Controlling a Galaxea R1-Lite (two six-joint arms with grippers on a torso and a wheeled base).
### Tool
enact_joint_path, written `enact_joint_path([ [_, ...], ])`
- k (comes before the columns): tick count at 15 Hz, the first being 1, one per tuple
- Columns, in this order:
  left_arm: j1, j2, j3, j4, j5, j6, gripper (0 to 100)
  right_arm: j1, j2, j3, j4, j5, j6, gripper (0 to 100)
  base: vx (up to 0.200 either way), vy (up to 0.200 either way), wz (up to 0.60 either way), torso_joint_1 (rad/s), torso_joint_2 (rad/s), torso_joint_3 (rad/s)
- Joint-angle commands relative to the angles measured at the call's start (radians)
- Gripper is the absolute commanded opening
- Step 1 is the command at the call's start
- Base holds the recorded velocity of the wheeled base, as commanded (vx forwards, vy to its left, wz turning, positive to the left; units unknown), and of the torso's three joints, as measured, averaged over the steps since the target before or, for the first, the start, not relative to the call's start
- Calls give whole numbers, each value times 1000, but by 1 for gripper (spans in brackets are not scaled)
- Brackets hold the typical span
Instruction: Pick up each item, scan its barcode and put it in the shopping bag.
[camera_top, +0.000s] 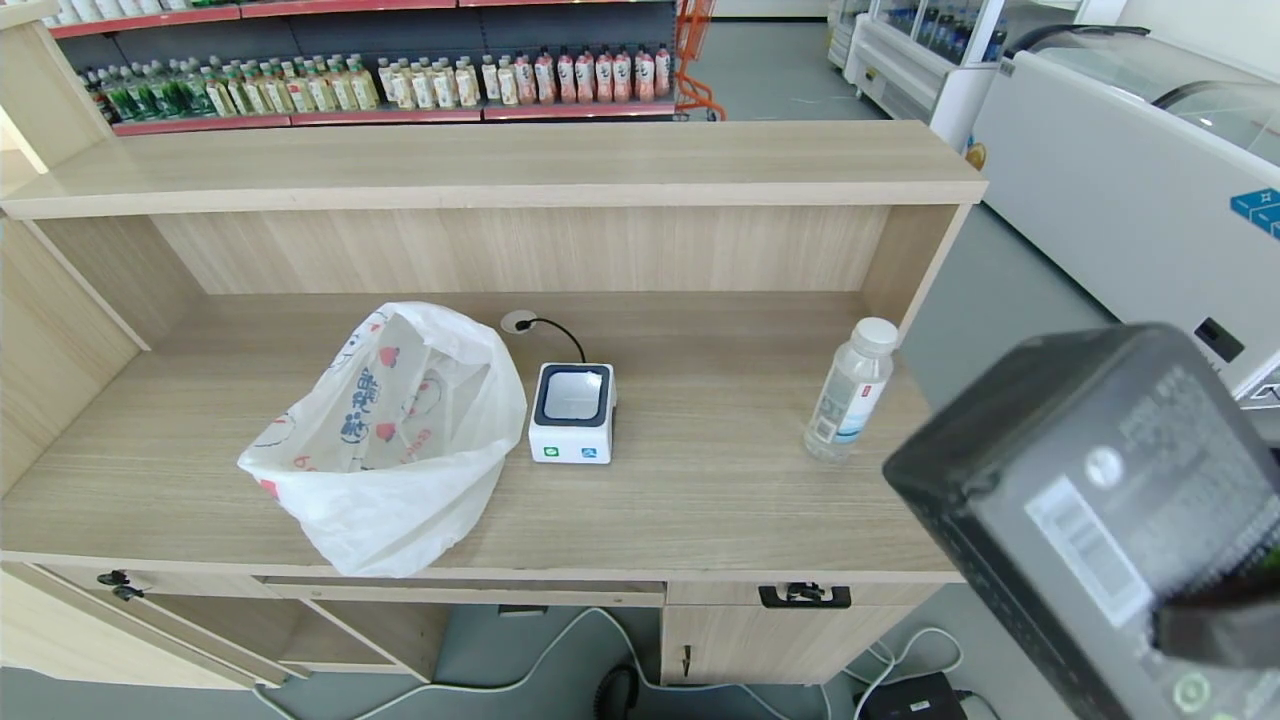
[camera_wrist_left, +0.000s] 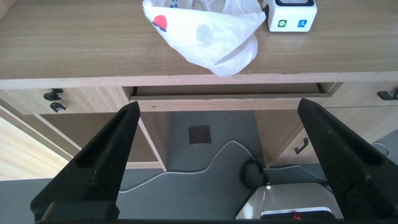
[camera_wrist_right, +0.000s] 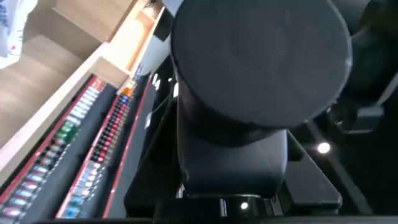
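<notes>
Progress: one item picked up. One of the two items in sight, a clear plastic water bottle with a white cap (camera_top: 850, 395), stands upright on the right part of the light wooden counter (camera_top: 700, 480), well apart from both arms. By my judgement it has yet to be picked up, scanned and bagged.

The white plastic shopping bag with red print (camera_top: 390, 440) lies slumped on the left-centre of the counter with its mouth open. Whether it holds anything cannot be told. The white box-shaped barcode scanner with a dark window (camera_top: 571, 412) sits just beside the bag, on the bottle's side, with a black cable running to a hole in the counter behind it.

The left gripper (camera_wrist_left: 217, 106) hangs in front of the counter, higher than its top, fingers spread wide and empty. The right arm (camera_top: 1100, 520) is raised close to the head camera. Its gripper is closed on a dark item with a barcode label.

Room: a shop. Behind the counter are red-edged shelves of bottled drinks (camera_top: 380, 85), to the right are white chest freezers (camera_top: 1100, 180), and cables lie on the grey floor beneath.
</notes>
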Motion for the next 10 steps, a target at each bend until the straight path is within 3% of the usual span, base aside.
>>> enact_joint_path([
  [1, 0, 0, 0, 0, 0, 0, 100, 39, -51, 42, 1, 3, -20, 0, 0, 0, 0, 0, 0, 0],
  [10, 0, 0, 0, 0, 0, 0, 100, 30, -88, 19, 2, 3, -11, 0, 0, 0, 0, 0, 0, 0],
])
